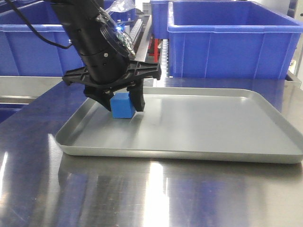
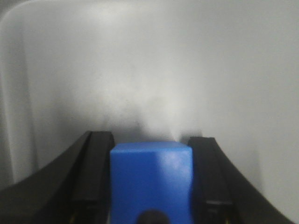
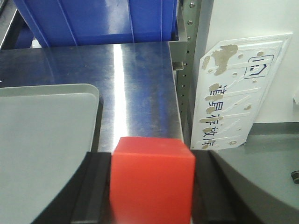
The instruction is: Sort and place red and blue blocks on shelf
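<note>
1. At the tray's (image 1: 189, 156) ten o'clock corner, the left gripper (image 1: 121, 100) had its fingers closed on the blue block (image 1: 122, 108).
2. Past the tray's three o'clock edge, the right gripper (image 3: 152, 196) pinched the red block (image 3: 152, 170) above the tabletop (image 3: 135, 88).

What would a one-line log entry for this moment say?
left gripper: shut on blue block in grey tray | right gripper: shut on red block over steel tabletop
</note>
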### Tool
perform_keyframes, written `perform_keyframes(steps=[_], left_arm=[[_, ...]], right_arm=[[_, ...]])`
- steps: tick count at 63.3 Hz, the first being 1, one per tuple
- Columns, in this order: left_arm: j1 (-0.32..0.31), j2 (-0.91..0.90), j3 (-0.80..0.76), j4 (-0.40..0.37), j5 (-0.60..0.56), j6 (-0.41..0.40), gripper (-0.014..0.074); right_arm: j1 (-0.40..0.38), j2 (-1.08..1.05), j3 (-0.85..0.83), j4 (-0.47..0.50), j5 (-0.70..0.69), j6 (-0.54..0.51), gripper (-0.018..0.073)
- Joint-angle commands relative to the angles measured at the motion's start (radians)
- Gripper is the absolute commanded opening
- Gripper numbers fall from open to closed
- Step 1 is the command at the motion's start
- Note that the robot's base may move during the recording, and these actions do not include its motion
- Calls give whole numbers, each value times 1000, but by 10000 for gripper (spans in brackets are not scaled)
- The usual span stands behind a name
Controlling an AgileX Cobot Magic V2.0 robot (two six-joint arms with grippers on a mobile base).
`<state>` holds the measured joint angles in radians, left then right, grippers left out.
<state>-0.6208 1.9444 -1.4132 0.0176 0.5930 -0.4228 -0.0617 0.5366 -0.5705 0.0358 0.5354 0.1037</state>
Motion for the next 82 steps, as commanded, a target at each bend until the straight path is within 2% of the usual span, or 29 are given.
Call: perform_keyframes(steps=[1, 6, 22, 35, 46, 61, 82], left_arm=[[4, -75, -28, -9, -6, -10, 181], [8, -94, -28, -7, -4, -10, 118], [45, -178, -28, 17, 11, -10, 125], [103, -284, -26, 83, 70, -10, 125], [147, -394, 28, 119, 71, -10, 125], [216, -581, 182, 125, 49, -10, 125], [302, -939, 520, 125, -61, -10, 125]], right_arm=[[-6, 1, -26, -6, -80, -7, 50], [-6, 1, -26, -6, -80, -7, 50], [-6, 1, -26, -6, -80, -7, 50], [-6, 1, -26, -6, -80, -7, 50], [-6, 1, -26, -6, -80, -7, 50], [-6, 1, -26, -6, -80, -7, 50], [-6, 1, -26, -6, -80, -7, 50]])
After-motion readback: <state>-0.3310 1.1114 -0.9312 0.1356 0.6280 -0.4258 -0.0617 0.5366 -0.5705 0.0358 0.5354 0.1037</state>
